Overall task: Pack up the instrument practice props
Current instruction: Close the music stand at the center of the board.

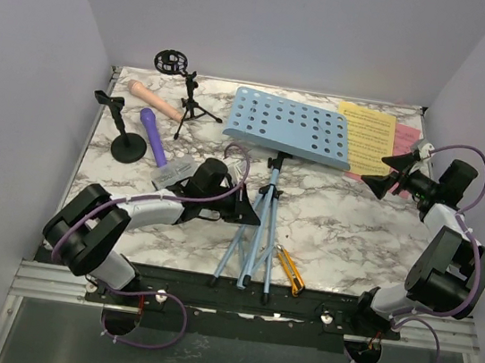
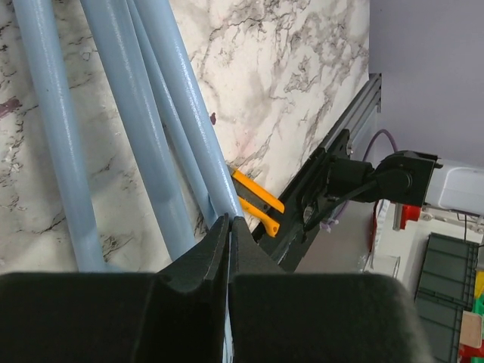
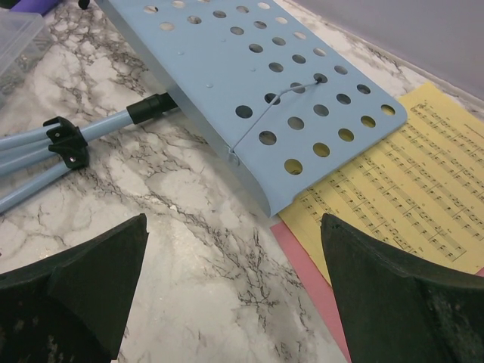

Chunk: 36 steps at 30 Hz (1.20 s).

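Bright, even light from overhead, soft all round. The rack (image 1: 291, 127) lays only a faint shadow on the worktop (image 1: 345, 223), and there's no harsh glare off the marble. The top view is sharp. Up close, the left claw (image 2: 228, 227) is a dark, soft mass. The fingers (image 3: 83, 295) of the right claw (image 3: 233, 223) blur too, while the yellow page (image 3: 393, 189) reads crisp.

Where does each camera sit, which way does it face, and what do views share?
Top external: above and behind the bases, looking down on the marble table; both arms show.
Left wrist: on the left arm, facing the near edge along the tripod legs; shut jaws show.
Right wrist: on the right arm, facing the music rack; open jaws show.
Shared: tripod legs in all three.
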### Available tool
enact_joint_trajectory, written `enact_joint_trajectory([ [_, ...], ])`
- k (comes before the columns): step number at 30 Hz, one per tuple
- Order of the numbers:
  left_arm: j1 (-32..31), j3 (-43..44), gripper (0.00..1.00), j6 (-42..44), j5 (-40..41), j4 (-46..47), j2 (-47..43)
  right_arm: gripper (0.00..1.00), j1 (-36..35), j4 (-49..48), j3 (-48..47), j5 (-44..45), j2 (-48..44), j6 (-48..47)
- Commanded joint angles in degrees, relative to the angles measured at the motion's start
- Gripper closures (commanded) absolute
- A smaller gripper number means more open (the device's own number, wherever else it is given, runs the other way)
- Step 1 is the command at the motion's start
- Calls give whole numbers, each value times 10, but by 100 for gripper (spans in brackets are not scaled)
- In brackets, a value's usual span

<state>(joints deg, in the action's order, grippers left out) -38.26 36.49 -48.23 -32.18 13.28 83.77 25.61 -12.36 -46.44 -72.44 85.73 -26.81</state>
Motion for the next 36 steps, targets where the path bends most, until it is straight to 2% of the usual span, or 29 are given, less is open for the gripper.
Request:
enact_joint_trajectory([
  [1,-5,-20,97,13,8,8,32,0,4,-5,6,-13,2,4],
  [13,-5,-18,97,55,77,-28,60,0,4,-2,5,-20,0,3],
  [22,-5,-5,93,69,115,-80,-25,0,4,4,4,-23,0,1],
  [25,-3,-1,85,78,134,-108,-72,0,4,5,5,-28,-4,1],
  [29,4,-11,62,70,132,-122,-125,0,4,7,5,-34,-10,2],
  [32,5,-24,46,52,94,-104,-152,0,4,5,5,-35,-9,3],
  [33,5,-30,43,44,75,-90,-157,0,4,5,5,-35,-8,3],
  [36,5,-43,43,13,13,-49,-152,0,4,5,5,-35,-6,3],
])
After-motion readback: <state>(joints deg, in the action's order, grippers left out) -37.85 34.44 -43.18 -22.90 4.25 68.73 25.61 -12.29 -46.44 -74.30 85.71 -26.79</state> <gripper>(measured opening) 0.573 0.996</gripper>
